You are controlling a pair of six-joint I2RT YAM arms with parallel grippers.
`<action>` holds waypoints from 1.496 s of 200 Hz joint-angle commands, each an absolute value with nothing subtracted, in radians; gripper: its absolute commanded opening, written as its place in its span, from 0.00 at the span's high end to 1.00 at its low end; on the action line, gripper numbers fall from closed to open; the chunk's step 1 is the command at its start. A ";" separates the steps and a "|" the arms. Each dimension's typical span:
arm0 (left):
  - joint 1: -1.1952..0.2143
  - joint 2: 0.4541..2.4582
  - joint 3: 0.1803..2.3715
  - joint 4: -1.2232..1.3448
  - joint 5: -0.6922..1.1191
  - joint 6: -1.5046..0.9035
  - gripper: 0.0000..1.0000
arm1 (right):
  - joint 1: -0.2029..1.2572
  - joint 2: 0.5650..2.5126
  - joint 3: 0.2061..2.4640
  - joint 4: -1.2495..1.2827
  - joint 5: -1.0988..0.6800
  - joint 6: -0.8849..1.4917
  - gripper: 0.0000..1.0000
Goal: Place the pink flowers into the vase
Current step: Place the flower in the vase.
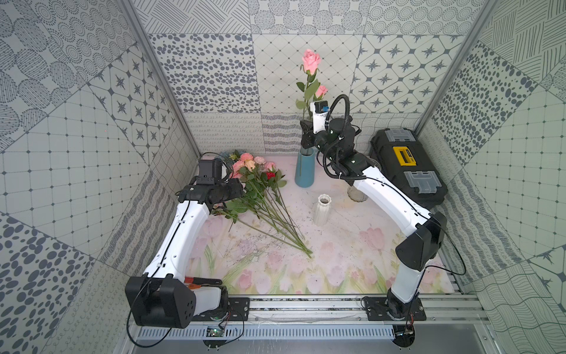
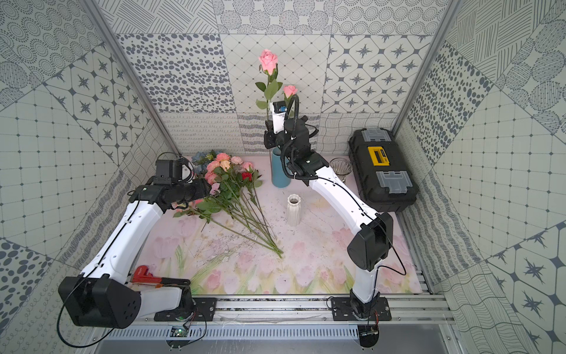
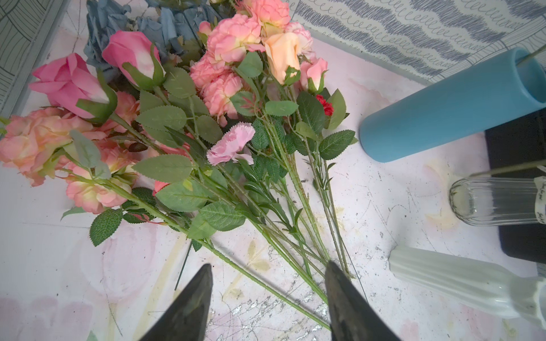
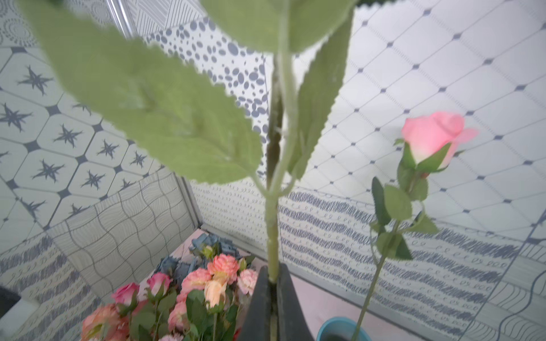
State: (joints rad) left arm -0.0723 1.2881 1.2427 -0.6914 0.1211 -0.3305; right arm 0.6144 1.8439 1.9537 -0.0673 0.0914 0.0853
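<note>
A bunch of pink flowers [image 1: 248,171] [image 3: 230,44] lies on the table, its stems fanning toward the middle. My left gripper [image 3: 269,265] [image 1: 237,193] hovers open over those stems, holding nothing. My right gripper [image 4: 273,268] [image 1: 306,128] is shut on the stem [image 4: 272,230] of a tall pink rose [image 1: 311,61] and holds it upright above the blue vase [image 1: 304,170]. The stem's lower part runs down past the vase's front, and I cannot tell whether its end is inside. A shorter pink rose [image 4: 434,138] [image 1: 321,91] stands in the blue vase [image 4: 331,327].
A white ribbed vase [image 1: 321,211] stands mid-table, and a glass vase [image 1: 356,194] is partly behind my right arm. A black toolbox [image 1: 409,167] fills the back right. Blue hydrangeas [image 3: 133,23] and a red carnation [image 1: 270,175] lie in the bunch. A red wrench [image 2: 147,274] lies front left.
</note>
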 commanded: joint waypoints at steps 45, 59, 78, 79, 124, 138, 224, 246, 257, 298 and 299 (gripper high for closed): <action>-0.051 1.299 1.239 -0.692 0.133 -0.319 0.39 | 0.565 1.964 2.243 -0.065 0.110 0.020 1.00; -0.049 1.299 1.239 -0.692 0.136 -0.320 0.39 | 0.555 1.988 2.290 -0.084 0.106 0.023 1.00; -0.047 1.297 1.239 -0.692 0.137 -0.321 0.39 | 0.550 2.011 2.323 -0.094 0.104 0.020 1.00; -0.047 1.297 1.239 -0.692 0.136 -0.322 0.39 | 0.549 2.012 2.324 -0.094 0.104 0.020 1.00; -0.042 1.298 1.238 -0.688 0.145 -0.322 0.40 | 0.548 2.044 2.322 -0.081 0.099 0.000 1.00; -0.042 1.300 1.238 -0.687 0.150 -0.324 0.40 | 0.548 2.055 2.321 -0.077 0.099 -0.013 1.00; -0.040 1.303 1.237 -0.688 0.148 -0.324 0.40 | 0.548 2.120 2.287 -0.110 0.069 -0.078 1.00; -0.040 1.303 1.237 -0.689 0.147 -0.325 0.40 | 0.548 2.123 2.238 -0.092 0.075 -0.085 1.00; -0.039 1.303 1.236 -0.688 0.145 -0.325 0.40 | 0.549 2.121 2.207 -0.079 0.078 -0.091 1.00; -0.039 1.309 1.236 -0.687 0.144 -0.324 0.40 | 0.548 2.135 2.134 -0.044 0.093 -0.117 1.00; -0.039 1.309 1.236 -0.687 0.144 -0.324 0.40 | 0.548 2.136 2.133 -0.044 0.093 -0.118 1.00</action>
State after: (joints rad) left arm -0.0494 1.3029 1.2385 -0.6914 0.1352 -0.3309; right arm 0.5522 2.1090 2.1601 -0.1081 0.0814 -0.0837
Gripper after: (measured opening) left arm 0.603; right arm 0.063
